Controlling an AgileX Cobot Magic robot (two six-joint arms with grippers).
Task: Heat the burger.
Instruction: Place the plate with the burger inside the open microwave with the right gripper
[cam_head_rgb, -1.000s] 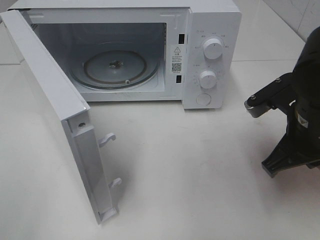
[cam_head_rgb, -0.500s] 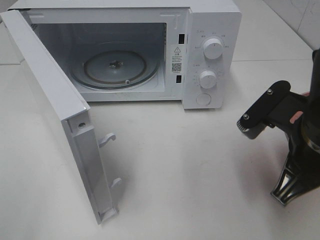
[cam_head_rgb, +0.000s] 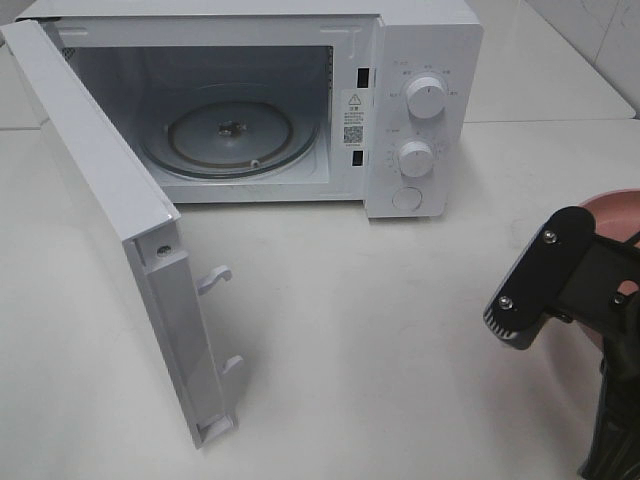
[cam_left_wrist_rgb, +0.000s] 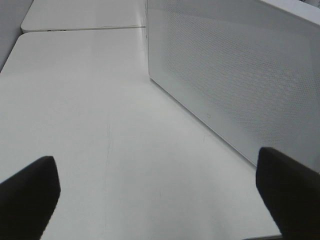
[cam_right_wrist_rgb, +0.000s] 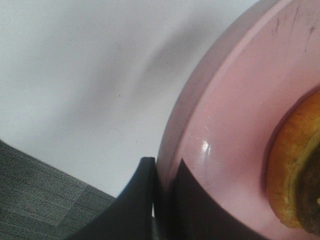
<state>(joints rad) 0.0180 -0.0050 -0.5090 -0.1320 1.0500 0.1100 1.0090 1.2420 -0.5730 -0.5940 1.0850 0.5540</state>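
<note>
Burger sits on the pink plate, right of and in front of the open microwave, well apart. It looks light, soft and stacked, likely to squash if pinched, so the stiff, glossy plate rim is the safer hold. Right gripper is pinched nearly shut on that rim, arm low; left gripper gapes wide, empty, beside the microwave's perforated panel.

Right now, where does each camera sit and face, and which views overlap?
Exterior high: mounted high, facing down at table and open microwave; right arm at edge.
Left wrist: on left arm, facing along the table toward a perforated microwave panel; left jaws wide apart.
Right wrist: close above pink plate with burger; right jaws pinch its rim.
Shared: pink plate, in exterior high and right wrist.
</note>
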